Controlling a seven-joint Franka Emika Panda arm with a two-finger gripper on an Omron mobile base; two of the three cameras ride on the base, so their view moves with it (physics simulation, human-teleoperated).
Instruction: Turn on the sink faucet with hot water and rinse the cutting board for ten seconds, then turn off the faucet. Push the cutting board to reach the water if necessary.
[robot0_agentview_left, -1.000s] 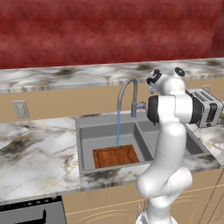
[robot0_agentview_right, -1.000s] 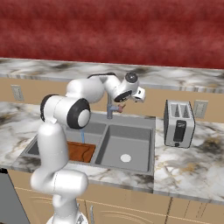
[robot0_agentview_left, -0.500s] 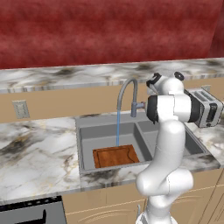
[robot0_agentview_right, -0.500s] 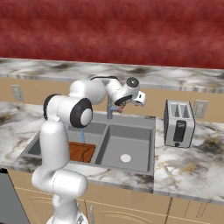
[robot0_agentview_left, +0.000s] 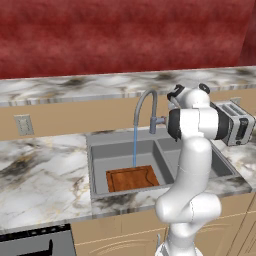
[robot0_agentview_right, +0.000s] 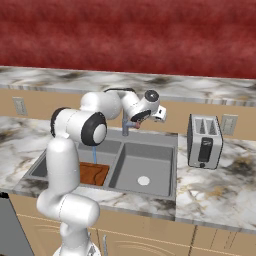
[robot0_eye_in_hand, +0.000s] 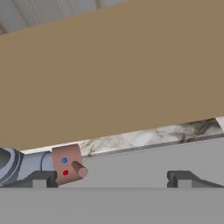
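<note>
While running, one water (robot0_agentview_left: 134, 147) stream, seemingly.

A marbled counter (robot0_agentview_left: 40, 175) runs along the tan wall, with the sink (robot0_agentview_left: 100, 142) sunk into it. To the right of the sink a silver toaster (robot0_agentview_right: 204, 141) stands on the counter, close to the wall. The faucet (robot0_agentview_left: 147, 107) rises from the sink's back rim. In the left basin the board (robot0_agentview_left: 131, 178) lies flat on the bottom, toward the front, and the water (robot0_agentview_left: 134, 145) falls straight to its back edge.
</note>
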